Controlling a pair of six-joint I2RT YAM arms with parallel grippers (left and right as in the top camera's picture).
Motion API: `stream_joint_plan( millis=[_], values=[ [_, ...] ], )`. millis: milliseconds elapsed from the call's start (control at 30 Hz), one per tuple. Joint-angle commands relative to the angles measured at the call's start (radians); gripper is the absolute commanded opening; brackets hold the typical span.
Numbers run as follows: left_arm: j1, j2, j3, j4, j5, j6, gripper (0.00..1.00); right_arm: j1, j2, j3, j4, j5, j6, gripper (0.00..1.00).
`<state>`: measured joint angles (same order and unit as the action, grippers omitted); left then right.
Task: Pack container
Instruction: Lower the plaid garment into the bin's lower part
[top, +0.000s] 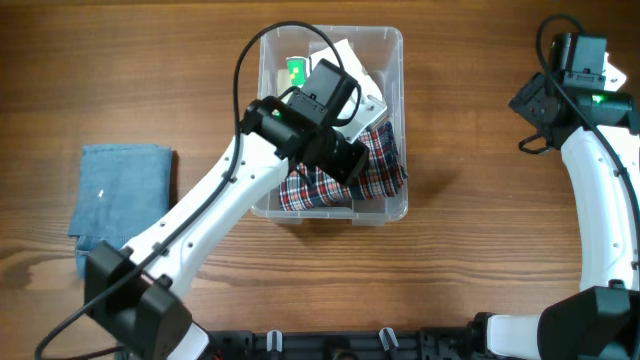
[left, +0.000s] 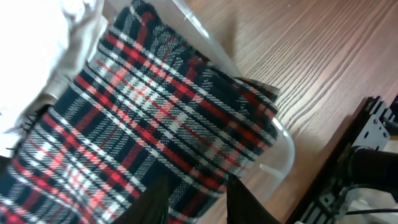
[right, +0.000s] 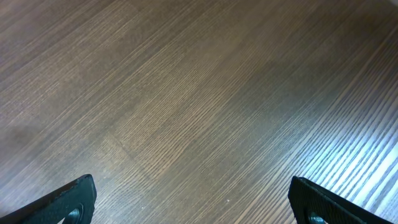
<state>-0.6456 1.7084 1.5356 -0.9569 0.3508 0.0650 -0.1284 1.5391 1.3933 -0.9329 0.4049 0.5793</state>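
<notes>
Left end effector (left: 196, 194) is pictured set narrow around soft plaid cloth (left: 155, 124), hold unconfirmed, inside the light, stiff container (top: 397, 95), judged best taken by the rim just beyond it.

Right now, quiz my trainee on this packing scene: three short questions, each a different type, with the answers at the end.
1. True or false: the right gripper is open over bare table.
2. Which thing lies on the table outside the container? A: a blue folded cloth. B: a red mug. C: a cardboard box.
3. The left gripper reaches into the container. What pattern is on the cloth under it?
Key: 1 true; 2 A; 3 plaid in red, black and white.
</notes>
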Motion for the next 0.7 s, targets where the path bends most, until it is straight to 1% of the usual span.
stream_joint_plan(
  millis=[0, 67, 100, 200, 233, 433, 600, 667],
  values=[
    [0.002, 0.087, 0.002, 0.003, 0.027, -0.106, 0.22, -0.005, 0.008, -0.01, 0.006, 0.013, 0.003, 1.0],
    [0.002, 0.112, 0.002, 0.002, 0.027, -0.138, 0.17, -0.005, 0.008, -0.01, 0.005, 0.013, 0.004, 1.0],
    [0.002, 0.126, 0.001, 0.002, 0.027, -0.158, 0.12, -0.005, 0.008, -0.01, 0.006, 0.013, 0.004, 1.0],
    [-0.002, 0.156, 0.001, 0.002, 0.027, -0.207, 0.05, -0.005, 0.008, -0.01, 0.005, 0.013, 0.003, 1.0],
    [-0.006, 0.167, 0.001, -0.002, 0.032, -0.209, 0.04, -0.005, 0.008, -0.01, 0.006, 0.013, 0.003, 1.0],
    [-0.039, 0.22, 0.001, -0.051, 0.023, -0.209, 0.04, -0.005, 0.008, -0.01, 0.006, 0.013, 0.003, 1.0],
    [-0.042, 0.239, 0.001, -0.13, -0.1, -0.214, 0.04, -0.005, 0.008, -0.01, 0.006, 0.013, 0.004, 1.0],
    [-0.042, 0.239, 0.001, -0.152, -0.13, -0.216, 0.05, -0.005, 0.008, -0.01, 0.006, 0.013, 0.003, 1.0]
  ],
)
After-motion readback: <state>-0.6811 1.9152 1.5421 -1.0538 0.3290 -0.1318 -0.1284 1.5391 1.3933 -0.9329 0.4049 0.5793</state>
